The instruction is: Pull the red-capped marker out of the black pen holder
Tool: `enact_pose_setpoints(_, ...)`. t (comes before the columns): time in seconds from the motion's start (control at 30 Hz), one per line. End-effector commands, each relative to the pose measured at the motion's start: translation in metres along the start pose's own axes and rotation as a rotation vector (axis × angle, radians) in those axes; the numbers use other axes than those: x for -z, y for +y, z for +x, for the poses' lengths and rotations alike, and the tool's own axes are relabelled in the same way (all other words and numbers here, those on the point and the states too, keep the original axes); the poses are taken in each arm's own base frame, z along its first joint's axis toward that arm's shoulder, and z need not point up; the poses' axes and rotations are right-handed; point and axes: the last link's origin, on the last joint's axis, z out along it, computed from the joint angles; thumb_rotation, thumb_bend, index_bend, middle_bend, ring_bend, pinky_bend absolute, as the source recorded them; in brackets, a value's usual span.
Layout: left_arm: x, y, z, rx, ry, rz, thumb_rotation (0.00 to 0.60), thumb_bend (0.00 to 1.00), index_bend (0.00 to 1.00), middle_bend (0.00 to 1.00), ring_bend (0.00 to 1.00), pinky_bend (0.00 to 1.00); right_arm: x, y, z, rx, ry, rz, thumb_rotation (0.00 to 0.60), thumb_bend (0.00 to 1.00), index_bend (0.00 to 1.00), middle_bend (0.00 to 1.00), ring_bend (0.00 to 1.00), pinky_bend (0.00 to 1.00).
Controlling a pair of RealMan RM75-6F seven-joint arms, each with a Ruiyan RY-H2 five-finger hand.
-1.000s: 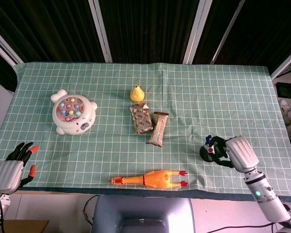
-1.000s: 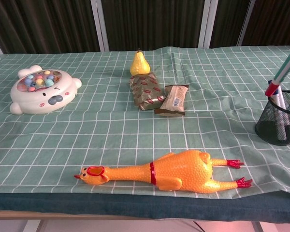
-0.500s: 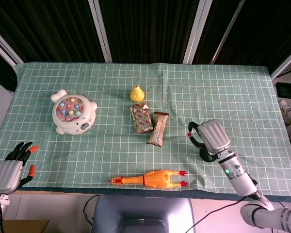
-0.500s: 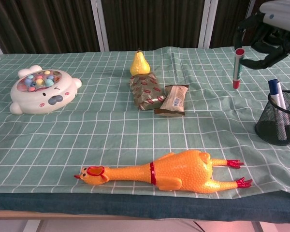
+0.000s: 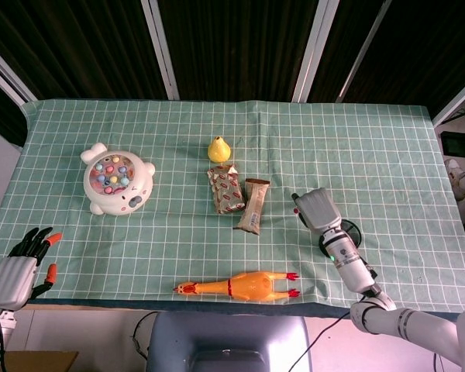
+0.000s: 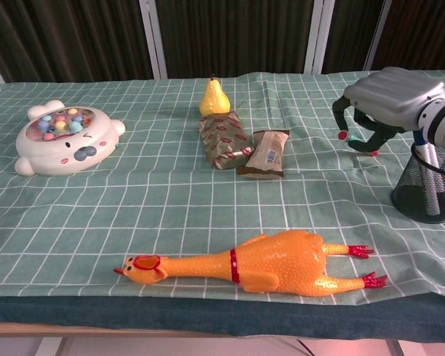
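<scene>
Right hand fingers are curled under the palm around the red-capped marker. Only red bits of it show in the chest view: one spot at the fingertips, another further back under the hand. Its barrel is hidden by the palm; in the head view the marker is barely visible at the hand's top-left edge. The marker is fully out of the black pen holder, held in the air above the cloth, left of the holder.

The right hand hovers over the right part of the worktop, just up-left of the holder; the forearm runs off toward the near right corner and covers most of the holder in the head view. In the chest view the holder is cut by the right frame edge, and a white pen still stands inside, its top hidden behind the wrist.

Left hand sits off the worktop's near left corner, fingers spread, orange tips, holding nothing. It shows in the head view only.

Rest on the green checked cloth:
- Rubber chicken along the near edge, middle.
- Two snack bars near centre, with a yellow pear just behind them.
- White animal-shaped toy toward the left edge.
</scene>
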Motion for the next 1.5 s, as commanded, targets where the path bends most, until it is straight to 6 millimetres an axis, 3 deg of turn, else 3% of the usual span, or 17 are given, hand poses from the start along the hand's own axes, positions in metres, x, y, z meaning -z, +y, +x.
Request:
enact_pose_setpoints(0.03,0.0,0.0,0.0,0.0,0.0,-0.002,0.6,0.54,0.2,0.07,0.01,0.23,0.0,-0.001,-0.007,0.004,-0.026,0.0,0.6,0.74,0.76,1.0,1.0,1.0)
enact_pose_setpoints(0.33,0.0,0.001,-0.001,-0.003,-0.004,-0.006,0.6,0.54,0.2,0.07,0.01,0.23,0.012,0.012,-0.004,-0.118,-0.041,-0.017,0.6,0.35,0.32,1.0,1.0,1.0)
enact_pose_setpoints(0.43,0.0,0.002,-0.001,-0.006,-0.006,-0.008,0.6,0.54,0.2,0.07,0.01,0.23,0.02,0.021,0.001,-0.163,-0.034,-0.032,0.6,0.26,0.19,1.0,1.0,1.0)
enact_pose_setpoints(0.53,0.0,0.002,-0.002,-0.008,-0.007,-0.009,0.6,0.54,0.2,0.07,0.01,0.23,0.029,0.033,0.01,-0.228,-0.007,-0.055,0.6,0.22,0.12,1.0,1.0,1.0)
enact_pose_setpoints(0.6,0.0,0.002,-0.002,-0.009,-0.006,-0.009,0.6,0.54,0.2,0.07,0.01,0.23,0.037,0.041,0.018,-0.287,0.038,-0.071,0.6,0.22,0.13,1.0,1.0,0.98)
enact_pose_setpoints(0.73,0.0,0.001,-0.001,-0.01,-0.003,-0.005,0.6,0.54,0.2,0.07,0.01,0.23,0.069,0.063,0.04,-0.425,0.201,-0.1,0.6,0.22,0.3,0.98,0.97,0.91)
enact_pose_setpoints(0.8,-0.001,0.0,-0.002,-0.01,-0.003,0.001,0.6,0.54,0.2,0.07,0.01,0.23,0.09,0.075,0.048,-0.444,0.251,-0.125,0.6,0.22,0.37,0.93,0.91,0.88)
enact_pose_setpoints(0.9,-0.003,0.0,-0.002,-0.011,-0.005,0.005,0.6,0.54,0.2,0.07,0.01,0.23,0.127,0.094,0.055,-0.427,0.28,-0.196,0.6,0.22,0.42,0.77,0.75,0.81)
enact_pose_setpoints(1.0,-0.003,0.0,-0.004,-0.019,-0.009,0.006,0.6,0.54,0.2,0.08,0.01,0.23,0.161,0.108,0.056,-0.39,0.256,-0.283,0.6,0.22,0.42,0.6,0.55,0.72)
enact_pose_setpoints(1.17,-0.004,0.0,-0.004,-0.025,-0.007,0.011,0.6,0.54,0.2,0.08,0.01,0.23,0.204,0.122,0.044,-0.37,0.134,-0.39,0.6,0.22,0.33,0.34,0.29,0.46)
enact_pose_setpoints(1.27,-0.005,0.0,-0.004,-0.025,-0.001,0.019,0.6,0.54,0.2,0.07,0.01,0.23,0.217,0.125,0.037,-0.379,0.082,-0.405,0.6,0.22,0.26,0.26,0.21,0.35)
enact_pose_setpoints(1.5,-0.005,-0.001,-0.003,-0.026,0.008,0.028,0.6,0.54,0.2,0.08,0.01,0.23,0.225,0.124,0.031,-0.396,0.064,-0.371,0.6,0.22,0.21,0.21,0.17,0.3)
